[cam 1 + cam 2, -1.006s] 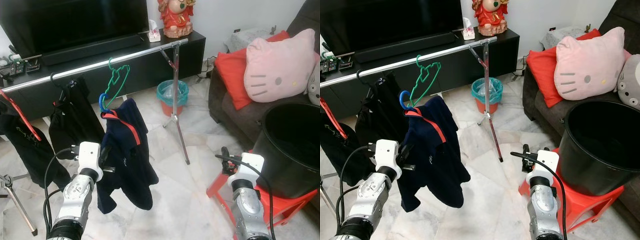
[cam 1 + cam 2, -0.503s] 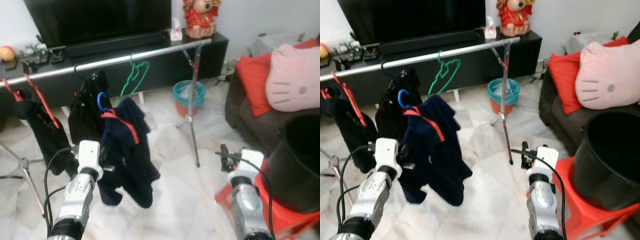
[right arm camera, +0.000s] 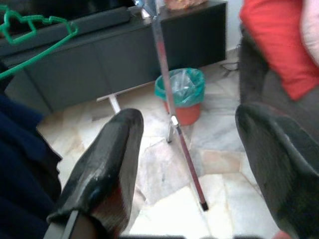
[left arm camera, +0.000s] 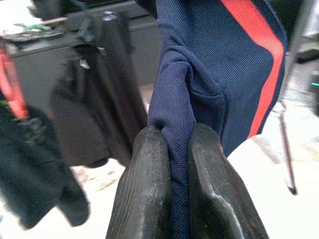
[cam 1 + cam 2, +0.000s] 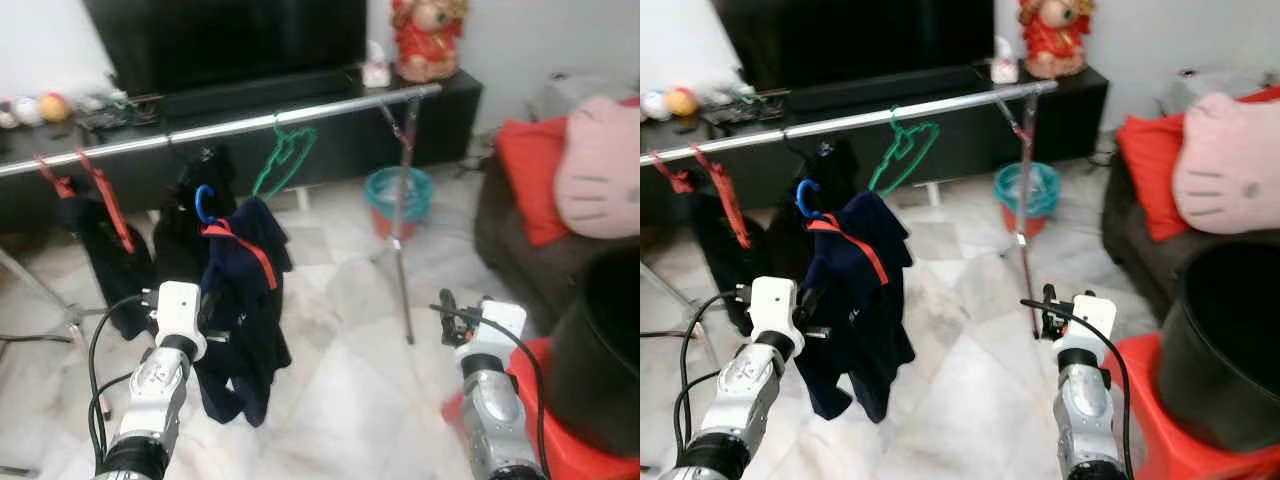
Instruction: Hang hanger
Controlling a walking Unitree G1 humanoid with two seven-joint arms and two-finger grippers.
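Left gripper (image 4: 172, 164) is clenched on a fold of the navy shirt (image 5: 245, 300), which hangs from a blue hanger (image 5: 204, 203) held up below the metal rail (image 5: 230, 128), just beside a black garment (image 5: 195, 215) and a green hanger (image 5: 285, 160). Right gripper (image 3: 199, 159) hangs released, fingers spread, near the red stool (image 5: 585, 450).

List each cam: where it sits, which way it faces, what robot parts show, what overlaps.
Left eye, right eye: head stereo pair, looking forward and down at the clothes rail; both silver arms show.
Left wrist: looks along the left gripper, jaws clamped on the navy garment.
Right wrist: looks along the right gripper, jaws apart, toward the rail's stand and teal bin.
Shared: the green hanger shows in eye and right wrist views.
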